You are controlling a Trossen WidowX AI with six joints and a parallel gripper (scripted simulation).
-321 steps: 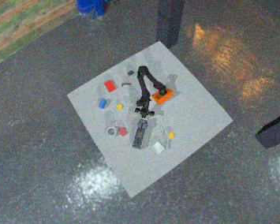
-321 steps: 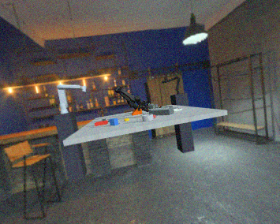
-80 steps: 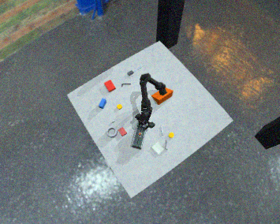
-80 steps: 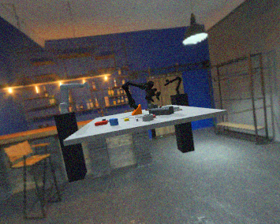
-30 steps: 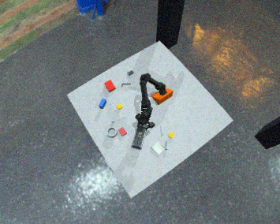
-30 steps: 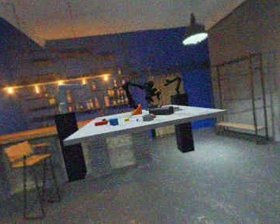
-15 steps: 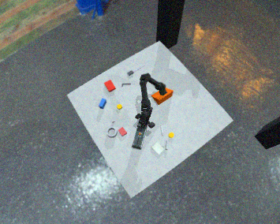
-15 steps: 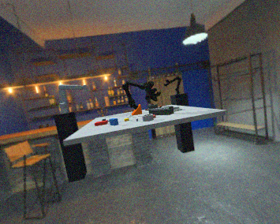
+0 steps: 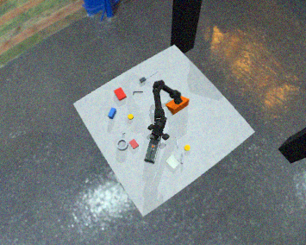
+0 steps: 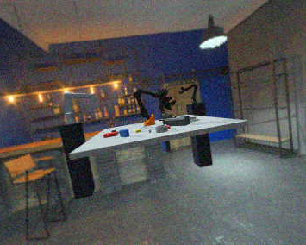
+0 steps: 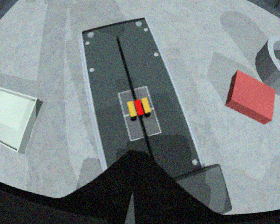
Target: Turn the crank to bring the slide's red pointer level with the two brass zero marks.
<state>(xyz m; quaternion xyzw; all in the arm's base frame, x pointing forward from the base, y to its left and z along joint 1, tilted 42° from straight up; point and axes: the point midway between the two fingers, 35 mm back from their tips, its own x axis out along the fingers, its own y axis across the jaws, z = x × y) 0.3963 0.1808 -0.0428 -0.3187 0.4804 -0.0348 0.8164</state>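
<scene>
The dark machine [image 9: 150,156] [image 10: 177,122] [image 11: 103,65] lies on the table with a long slot down its top. The slide's red pointer [image 11: 139,107] sits between the left brass mark [image 11: 131,109] and the right brass mark [image 11: 147,107], and looks level with them as far as the grainy wrist view shows. My gripper [image 11: 136,159] [image 9: 157,134] [image 10: 170,103] is shut with nothing seen between its fingers. In the wrist view it covers part of the machine's near end. The crank and its handle cannot be made out; I cannot tell whether the fingers touch them.
A red block [image 11: 251,97] [image 9: 134,143] and a grey ring [image 11: 266,65] [image 9: 122,145] lie on one side of the machine. A pale tray [image 11: 30,122] [image 9: 172,161] lies on the other. An orange block [image 9: 177,104] [image 10: 150,121] stands by the arm's base.
</scene>
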